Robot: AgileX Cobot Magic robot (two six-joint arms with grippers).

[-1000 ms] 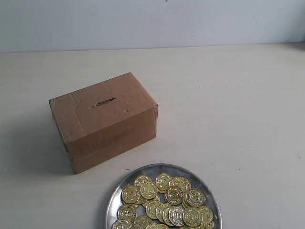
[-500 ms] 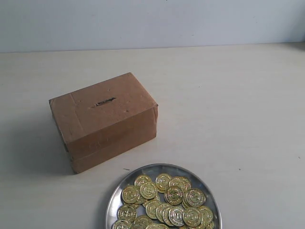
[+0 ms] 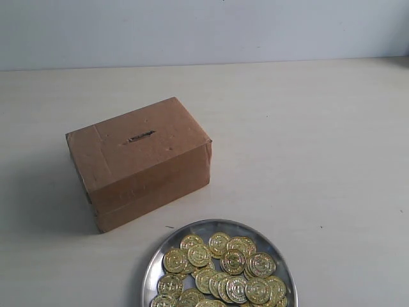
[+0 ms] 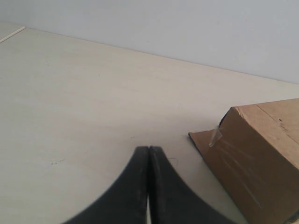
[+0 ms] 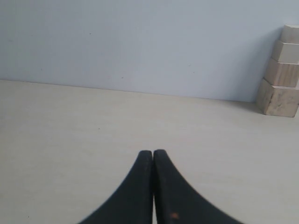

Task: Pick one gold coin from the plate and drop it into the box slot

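A brown cardboard box [image 3: 139,160] stands left of centre on the pale table, its dark slot [image 3: 140,136] in the top face. In front of it, at the exterior view's bottom edge, lies the round silver plate [image 3: 163,251], heaped with several gold coins [image 3: 223,268]. Neither arm shows in the exterior view. My left gripper [image 4: 148,149] is shut with nothing in it, well above the table, with a corner of the box [image 4: 254,154] beside it. My right gripper [image 5: 153,152] is shut and empty too, facing bare table and the wall.
A stack of pale wooden blocks [image 5: 280,79] stands against the wall in the right wrist view. The table [image 3: 319,141] runs back to a light blue-grey wall.
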